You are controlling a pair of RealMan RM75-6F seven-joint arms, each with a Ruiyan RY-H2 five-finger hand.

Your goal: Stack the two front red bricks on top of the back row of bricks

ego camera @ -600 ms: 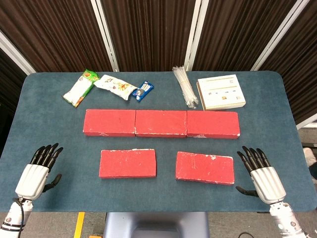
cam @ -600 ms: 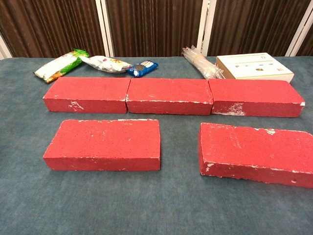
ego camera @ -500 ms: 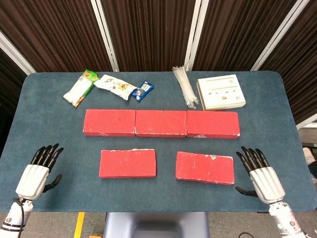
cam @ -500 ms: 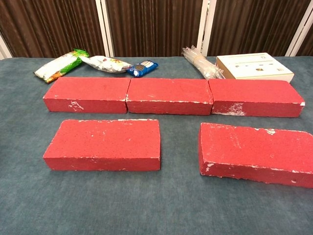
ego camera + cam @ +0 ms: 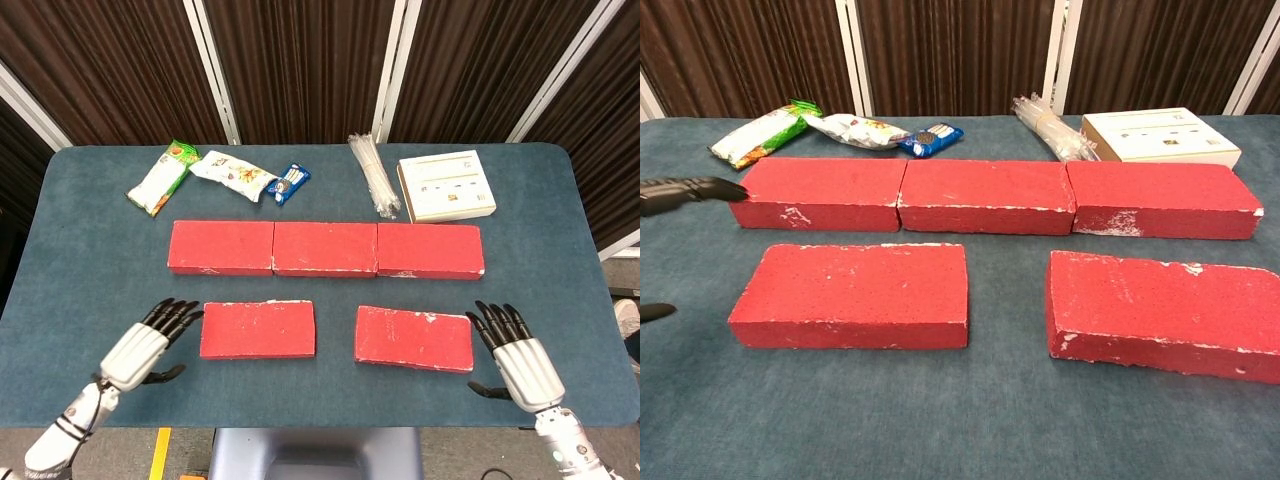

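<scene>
just both hands, left hand [image 5: 140, 345] and right hand [image 5: 517, 352], fingers spread and empty, beside the front bricks [image 5: 258, 329].

— What do the hands look like?
— The left hand [image 5: 140, 343] and right hand [image 5: 516, 358] each have a silver-white ribbed back and black fingers [image 5: 685, 190].
— And the wrists?
— Pale segmented forearms; black cable by the left.

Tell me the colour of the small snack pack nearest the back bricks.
Blue snack pack, clearest in the head view.
</scene>
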